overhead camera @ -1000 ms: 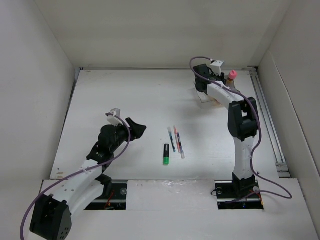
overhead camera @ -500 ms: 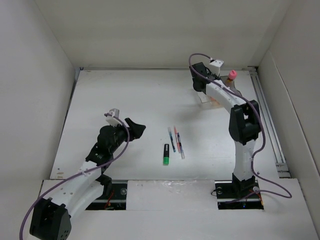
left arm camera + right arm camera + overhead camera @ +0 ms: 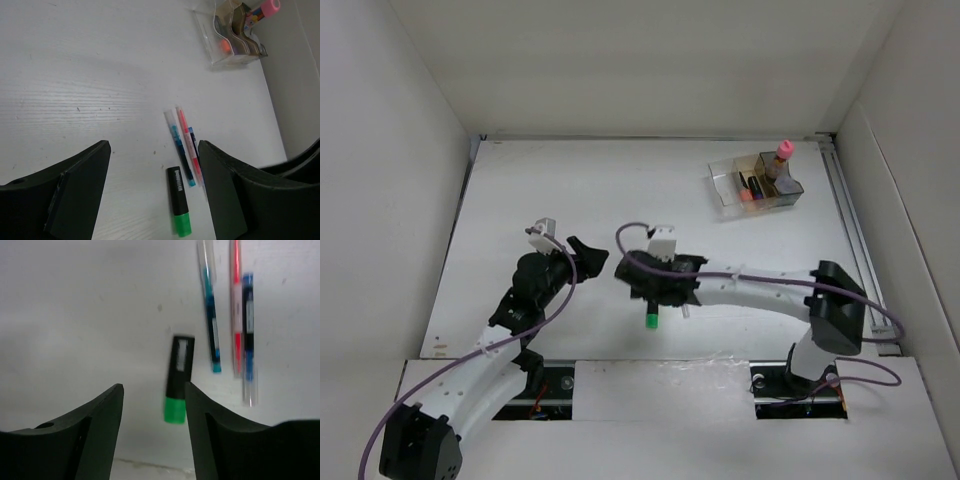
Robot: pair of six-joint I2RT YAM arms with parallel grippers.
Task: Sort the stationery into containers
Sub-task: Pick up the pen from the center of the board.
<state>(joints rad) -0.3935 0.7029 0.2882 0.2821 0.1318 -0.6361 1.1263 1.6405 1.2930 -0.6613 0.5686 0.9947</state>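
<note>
White table [image 3: 520, 180]: green highlighter [image 3: 178, 380] beneath right end effector [image 3: 152, 387], fingers apart; left end effector [image 3: 154, 146] likewise apart

White table [image 3: 570, 190] — hiliter [image 3: 178, 206], 3 pens [image 3: 185, 148], organiser [image 3: 723, 184]

**Both hands open, arms reaching to mid-frame**

Your left arm [image 3: 490, 350] rises from the lower left toward the centre, and the left hand [image 3: 590, 256] has its fingers spread wide. Your right arm [image 3: 760, 285] stretches leftward from the lower right, with the right hand [image 3: 655, 290] at centre frame, fingers parted.
</note>
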